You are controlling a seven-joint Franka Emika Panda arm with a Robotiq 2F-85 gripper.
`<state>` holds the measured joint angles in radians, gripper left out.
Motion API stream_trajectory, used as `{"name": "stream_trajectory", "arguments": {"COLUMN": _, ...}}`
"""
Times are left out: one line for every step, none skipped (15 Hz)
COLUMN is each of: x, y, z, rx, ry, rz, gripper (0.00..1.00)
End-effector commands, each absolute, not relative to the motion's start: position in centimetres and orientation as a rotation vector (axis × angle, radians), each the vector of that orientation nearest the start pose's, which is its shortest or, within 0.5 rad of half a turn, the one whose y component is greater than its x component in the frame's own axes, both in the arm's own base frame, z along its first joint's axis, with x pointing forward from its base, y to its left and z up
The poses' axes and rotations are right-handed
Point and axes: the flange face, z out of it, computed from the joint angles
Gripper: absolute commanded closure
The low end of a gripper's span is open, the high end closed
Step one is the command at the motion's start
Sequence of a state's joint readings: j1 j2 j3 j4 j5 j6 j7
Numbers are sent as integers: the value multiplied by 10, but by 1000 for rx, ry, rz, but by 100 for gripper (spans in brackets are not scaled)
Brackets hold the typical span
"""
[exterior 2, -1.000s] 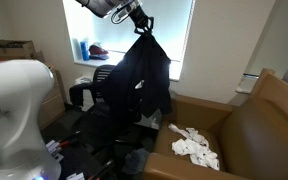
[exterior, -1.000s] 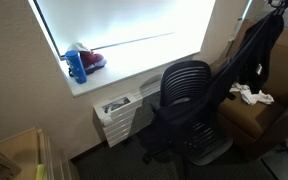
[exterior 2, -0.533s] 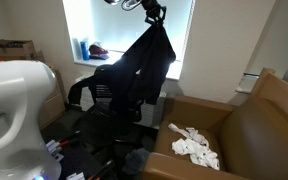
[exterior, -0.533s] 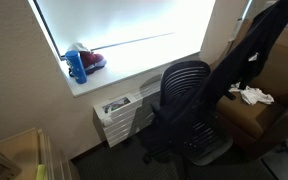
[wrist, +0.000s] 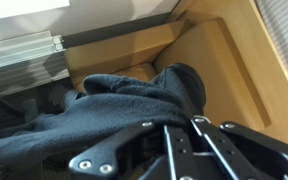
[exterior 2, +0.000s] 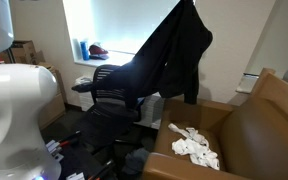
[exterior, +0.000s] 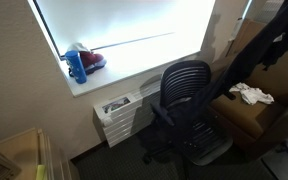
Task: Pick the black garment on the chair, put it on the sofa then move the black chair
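- While my gripper (wrist: 169, 128) pinches a fold of the black garment (exterior 2: 169, 60), jaws pressed tight on the cloth, the picking-up part of the job looks done to me.
- In both exterior views the garment hangs from high up at the frame's top edge, a long dark drape slanting down between the chair (exterior 2: 109, 95) and the sofa (exterior 2: 259, 125).
- Its lower end reaches the chair's backrest; I cannot tell whether it touches there or only hangs in front.
- In the wrist view the cloth bunches right at my fingers, with the sofa's brown arm and seat beyond it, so I judge I am near the drop spot.
- A small white cloth (exterior 2: 194, 148) lies on the sofa seat; the garment is not resting on the sofa yet.
- What is left, as I judge it: lower the garment onto the sofa, let go, then turn to the chair and move it.
- The chair stands by the window wall on its wheeled base, with nothing gripping it.
- Roughly a third of the work seems done.
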<state>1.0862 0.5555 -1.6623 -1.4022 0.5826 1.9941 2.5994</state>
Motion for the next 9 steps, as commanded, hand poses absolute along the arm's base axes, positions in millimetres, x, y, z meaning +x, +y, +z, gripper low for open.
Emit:
{"name": "stream_trajectory", "arguments": {"x": 609, "y": -104, "z": 716, "rx": -21, "ry": 2561, "rz": -349, "gripper": 93}}
{"name": "stream_trajectory", "arguments": {"x": 607, "y": -124, "z": 720, "rx": 29, "ry": 2555, "rz": -342, "gripper": 93}}
{"name": "stream_trajectory", "arguments": {"x": 607, "y": -136, "z": 720, "rx": 57, "ry": 2555, "rz": -346, "gripper": 93}}
{"name": "stream_trajectory", "arguments": {"x": 608, "y": -140, "z": 718, "rx": 70, "ry": 2559, "rz": -351, "gripper": 93}}
{"name": "stream_trajectory", "arguments": {"x": 610, "y": -138, "z": 717, "rx": 69, "ry": 2563, "rz": -359, "gripper": 98}}
{"name": "stream_trajectory", "arguments": {"x": 610, "y": -129, "z": 707, "rx": 0, "ry": 2596, "rz": -351, "gripper": 98}}
{"name": "stream_trajectory", "arguments": {"x": 618, "y": -121, "z": 698, "rx": 10, "ry": 2590, "rz": -348, "gripper": 98}}
{"name": "stream_trajectory", "arguments": {"x": 628, "y": -123, "z": 694, "rx": 136, "ry": 2540, "rz": -355, "gripper": 98}}
{"name": "stream_trajectory", "arguments": {"x": 628, "y": -163, "z": 681, "rx": 214, "ry": 2530, "rz": -359, "gripper": 98}}
